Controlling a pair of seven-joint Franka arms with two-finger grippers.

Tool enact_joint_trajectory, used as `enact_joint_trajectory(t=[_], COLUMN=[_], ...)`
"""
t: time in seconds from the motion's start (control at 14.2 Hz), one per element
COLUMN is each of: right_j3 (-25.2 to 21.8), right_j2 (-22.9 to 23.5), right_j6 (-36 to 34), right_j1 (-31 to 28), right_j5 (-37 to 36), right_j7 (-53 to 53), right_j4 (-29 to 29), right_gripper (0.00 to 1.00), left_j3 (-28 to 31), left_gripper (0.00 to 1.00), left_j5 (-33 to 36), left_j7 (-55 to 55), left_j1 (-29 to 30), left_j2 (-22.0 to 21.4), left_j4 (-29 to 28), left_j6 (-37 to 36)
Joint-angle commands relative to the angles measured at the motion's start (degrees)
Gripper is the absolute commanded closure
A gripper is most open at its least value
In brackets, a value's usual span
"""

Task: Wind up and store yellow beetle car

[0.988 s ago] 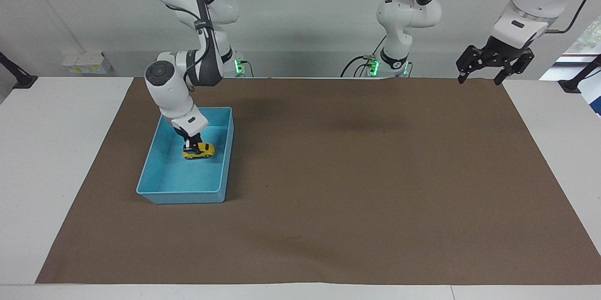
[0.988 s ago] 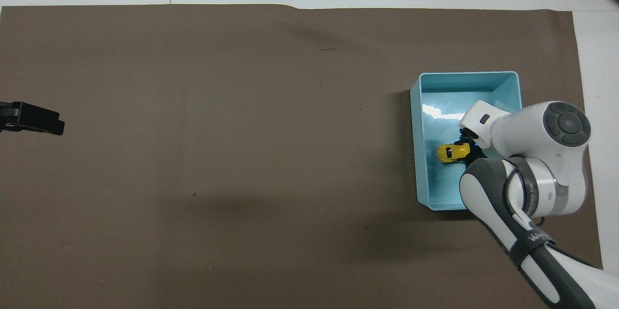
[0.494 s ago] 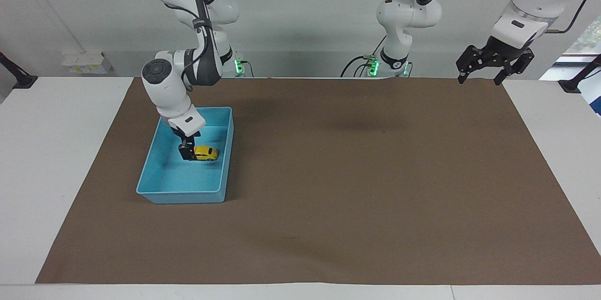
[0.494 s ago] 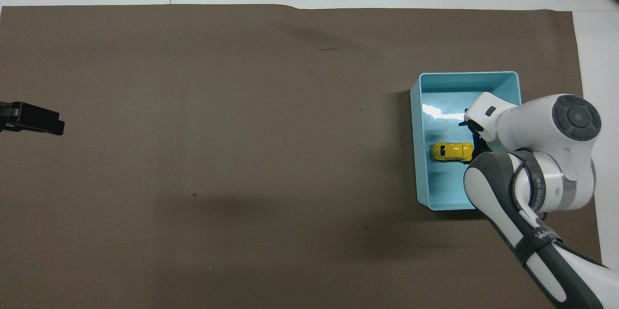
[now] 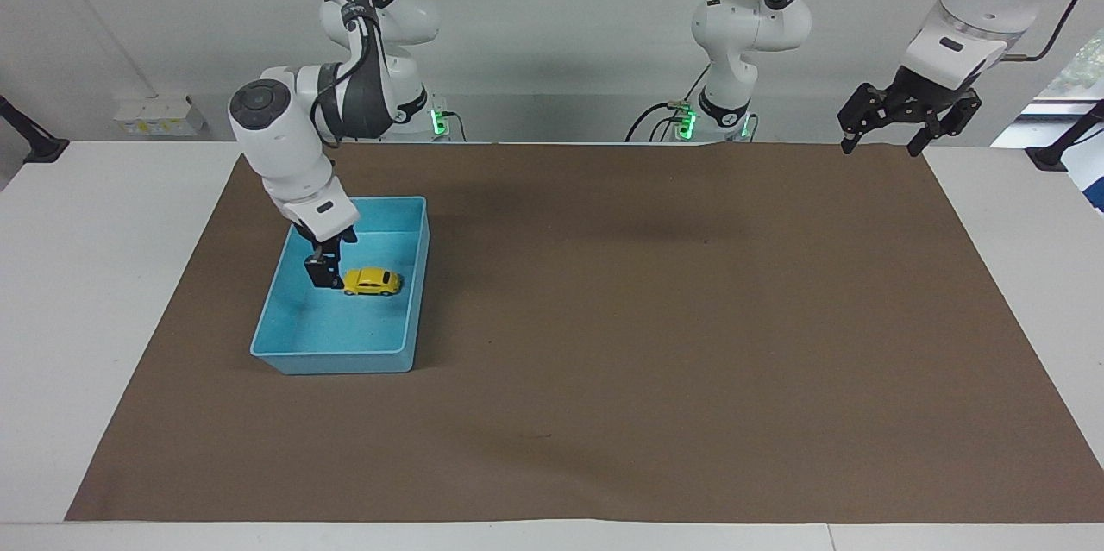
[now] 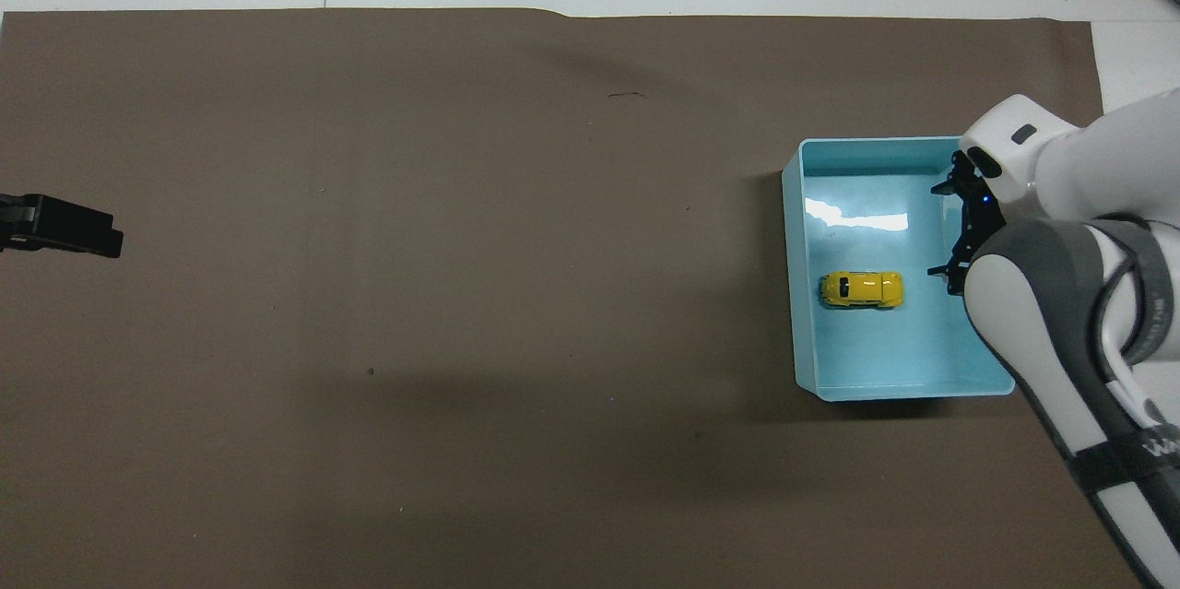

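The yellow beetle car (image 5: 372, 281) stands on its wheels on the floor of the light blue bin (image 5: 332, 356), about mid-bin. It also shows in the overhead view (image 6: 862, 288), inside the bin (image 6: 791, 294). My right gripper (image 5: 323, 275) is open and empty, well above the bin floor, just beside the car toward the right arm's end of the table; in the overhead view (image 6: 954, 229) its fingers are spread apart. My left gripper (image 5: 881, 144) waits open and raised over the mat's corner at the left arm's end; its tip shows in the overhead view (image 6: 64, 236).
A brown mat (image 5: 655, 318) covers most of the white table (image 5: 103, 318). The bin is the only container on it, at the right arm's end. A white socket box (image 5: 159, 114) sits by the wall.
My right gripper let go of the car, which now rests level on the bin floor. The gripper has opened, lifted and moved toward the right arm's end. The left arm has not moved.
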Motion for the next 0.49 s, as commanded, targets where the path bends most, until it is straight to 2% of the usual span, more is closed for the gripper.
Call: enact_joint_trajectory(t=[0.0, 0.42], right_j3=[0.32, 0.05], right_j2=[-0.26, -4.74], right_j6=[-6.13, -10.01], right_j1=[-1.14, -2.2], right_j5=[0.95, 1.21], right_j7=[6.78, 27.61], right_j4=[6.04, 6.84], right_gripper=[0.0, 0.0], left_j3=[-0.31, -0.31], left_gripper=[0.0, 0.0], left_j5=[0.79, 0.79], left_j7=[-0.63, -0.63], left_j1=[0.27, 0.27], left_j2=[0.12, 0.12], left_j4=[0.72, 0.72], left_j6=[-1.04, -1.04])
